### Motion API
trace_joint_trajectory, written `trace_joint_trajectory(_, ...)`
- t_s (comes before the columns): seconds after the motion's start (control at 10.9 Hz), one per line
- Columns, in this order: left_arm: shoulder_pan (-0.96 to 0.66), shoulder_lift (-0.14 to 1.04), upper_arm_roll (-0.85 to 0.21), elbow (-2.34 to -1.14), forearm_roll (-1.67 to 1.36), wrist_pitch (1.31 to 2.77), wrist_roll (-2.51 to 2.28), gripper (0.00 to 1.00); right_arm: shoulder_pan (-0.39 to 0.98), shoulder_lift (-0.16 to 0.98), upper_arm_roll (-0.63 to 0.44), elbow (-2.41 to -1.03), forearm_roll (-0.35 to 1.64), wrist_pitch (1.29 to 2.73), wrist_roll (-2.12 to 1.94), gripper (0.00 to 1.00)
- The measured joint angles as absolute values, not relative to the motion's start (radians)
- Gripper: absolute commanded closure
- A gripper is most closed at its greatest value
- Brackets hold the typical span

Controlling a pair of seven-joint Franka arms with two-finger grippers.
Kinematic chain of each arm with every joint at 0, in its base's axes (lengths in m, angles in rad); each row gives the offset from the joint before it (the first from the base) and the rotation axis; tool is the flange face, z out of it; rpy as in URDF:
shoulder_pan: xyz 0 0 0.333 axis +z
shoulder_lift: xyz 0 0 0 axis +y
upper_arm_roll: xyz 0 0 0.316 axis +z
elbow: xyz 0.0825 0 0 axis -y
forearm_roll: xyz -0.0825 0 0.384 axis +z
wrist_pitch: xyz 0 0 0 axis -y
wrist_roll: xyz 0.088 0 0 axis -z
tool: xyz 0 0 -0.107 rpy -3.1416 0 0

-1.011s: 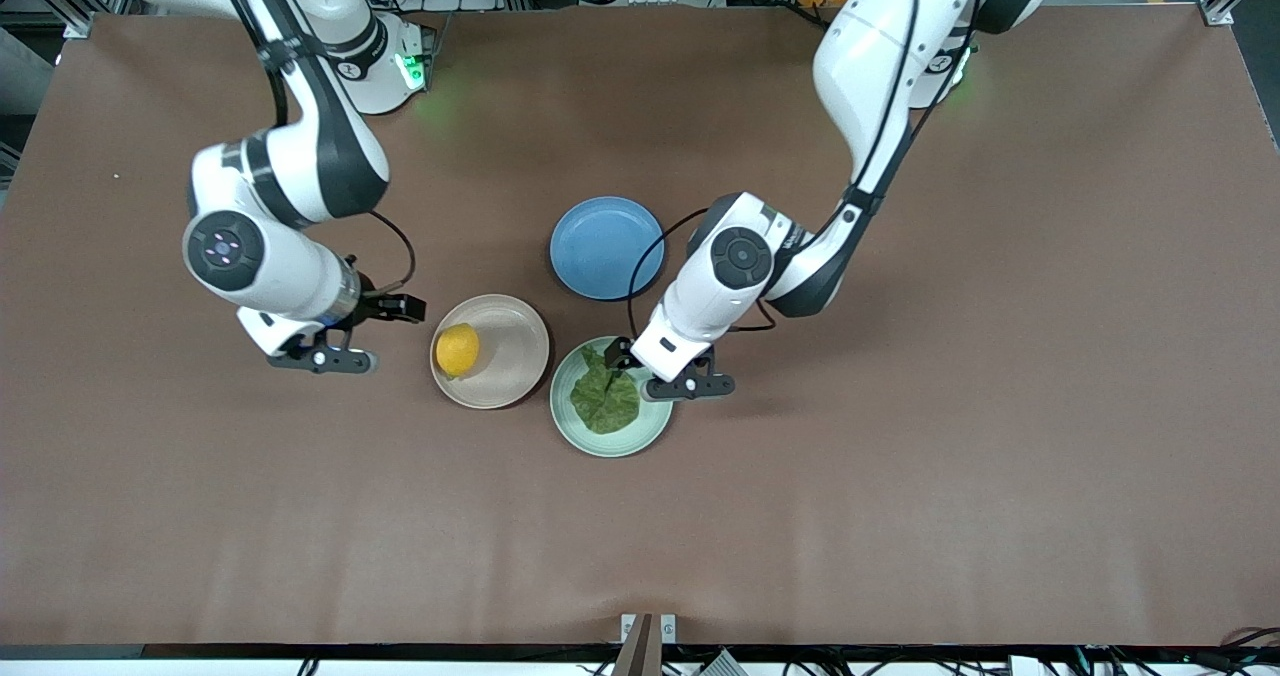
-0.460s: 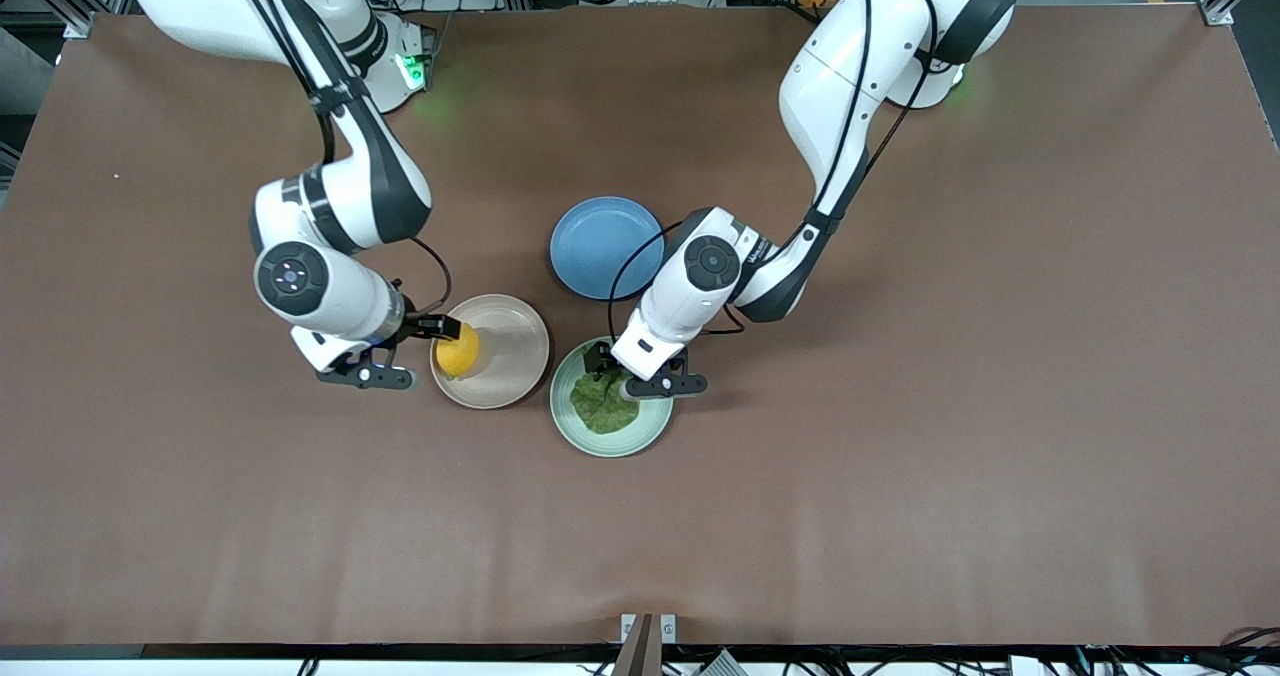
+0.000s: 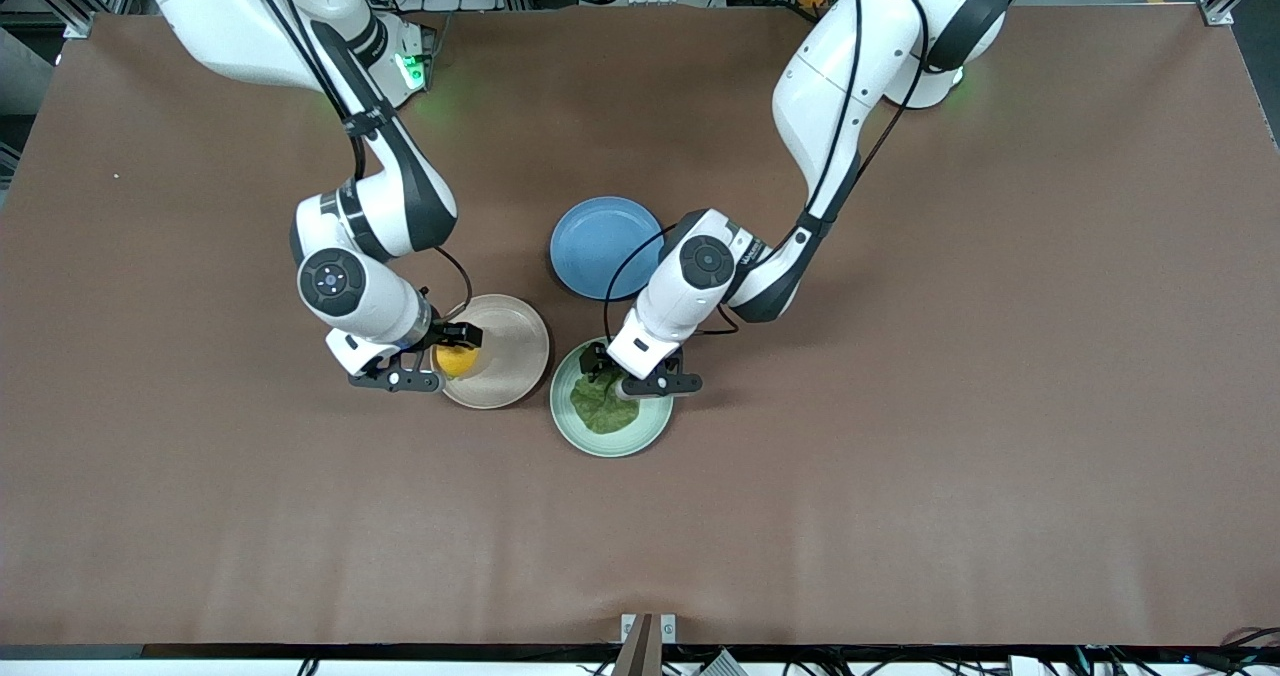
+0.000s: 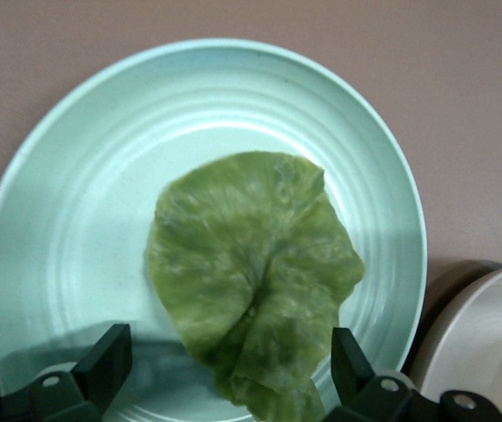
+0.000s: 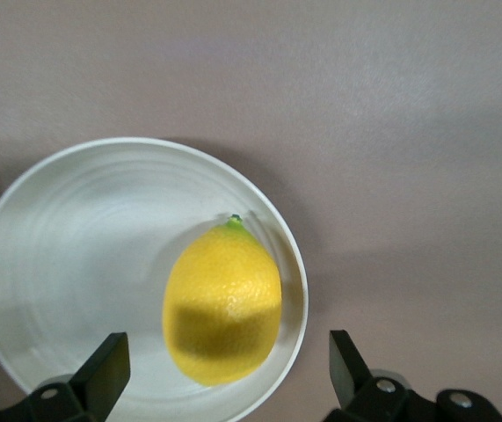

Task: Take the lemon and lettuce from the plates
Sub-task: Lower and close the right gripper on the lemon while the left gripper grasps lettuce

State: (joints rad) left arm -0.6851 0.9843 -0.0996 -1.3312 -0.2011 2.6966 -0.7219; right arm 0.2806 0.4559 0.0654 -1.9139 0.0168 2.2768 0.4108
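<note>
1. In the front view the right arm's wrist covers part of the lemon (image 3: 456,361).
2. There the left arm's wrist hides an edge of the lettuce (image 3: 603,405).
3. Both wrist views cut the finger bases at the frame edge.
4. The left wrist view shows only a sliver of the beige plate (image 4: 488,352).

lemon (image 5: 222,303) bright yellow, tiny green tip, on beige-pink plate (image 3: 515,346). lettuce (image 4: 252,277) mottled green, pale veins, on mint-green plate (image 4: 57,211) beside beige one. blue plate (image 3: 600,246) plain, near both. table (image 3: 900,456) brown. arms white, black joints.
</note>
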Motion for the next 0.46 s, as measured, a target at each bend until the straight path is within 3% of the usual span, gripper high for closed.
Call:
trace_joint_trajectory(0.18,-0.692,0.989,-0.099,-1.33,-0.201,2.704,-0.727,0.0,0.283,0.457,0.065,-1.961,0.017,2.326,0.411,0.0)
trace_joint_trajectory(0.37,-0.692,0.99,-0.098,-1.329,-0.201,2.704,-0.727,0.39,0.287,0.458,0.066,-1.968,0.018,2.333,0.42,0.0)
trace_joint_trajectory(0.46,-0.692,0.99,-0.097,-1.328,-0.201,2.704,-0.728,0.53,0.289,0.458,0.066,-1.968,0.021,2.335,0.432,0.0)
